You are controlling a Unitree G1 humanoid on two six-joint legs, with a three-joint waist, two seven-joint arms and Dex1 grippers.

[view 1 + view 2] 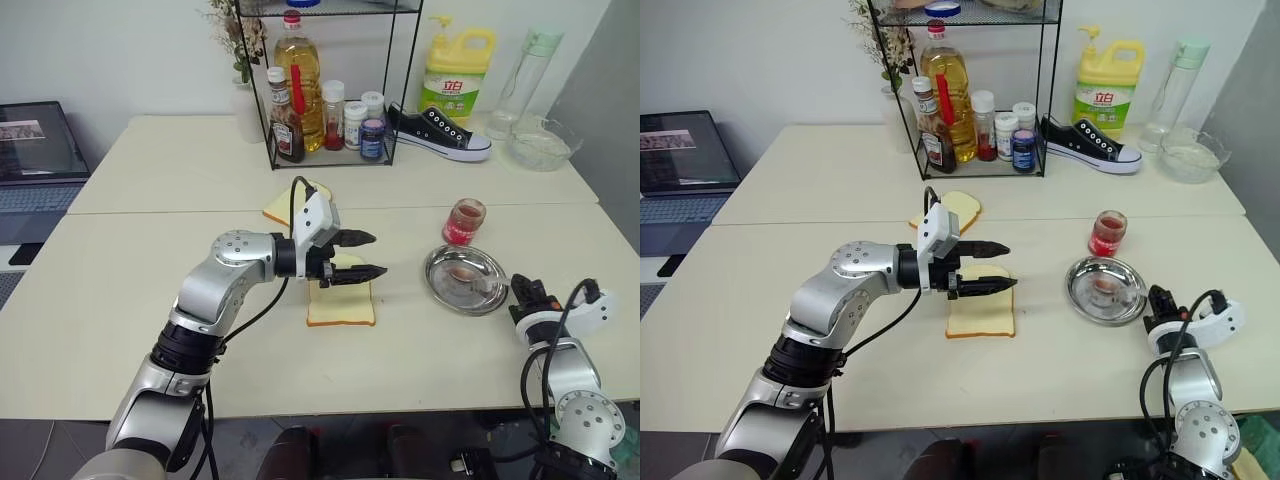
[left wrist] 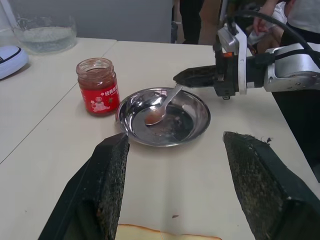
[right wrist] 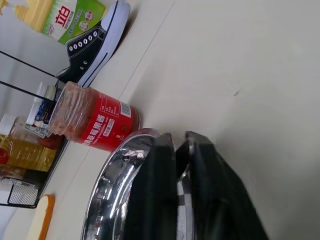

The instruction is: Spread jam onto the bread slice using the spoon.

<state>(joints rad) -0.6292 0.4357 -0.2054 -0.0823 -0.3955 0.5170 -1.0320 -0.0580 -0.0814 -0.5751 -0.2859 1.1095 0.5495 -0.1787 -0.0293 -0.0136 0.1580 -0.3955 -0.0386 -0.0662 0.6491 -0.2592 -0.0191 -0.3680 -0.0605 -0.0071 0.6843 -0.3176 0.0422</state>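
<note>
Right pincer (image 2: 182, 77) grips the spoon (image 2: 162, 105); left pincer (image 1: 352, 255) wide; jam (image 2: 98, 86) label perhaps Chinese, unreadable.

Two pale cream tables (image 1: 150, 290) stand pushed together, a seam running between them, under even indoor light. Behind them rises a plain white wall (image 1: 130, 50). At the far left sits an open laptop (image 1: 35, 160).
</note>
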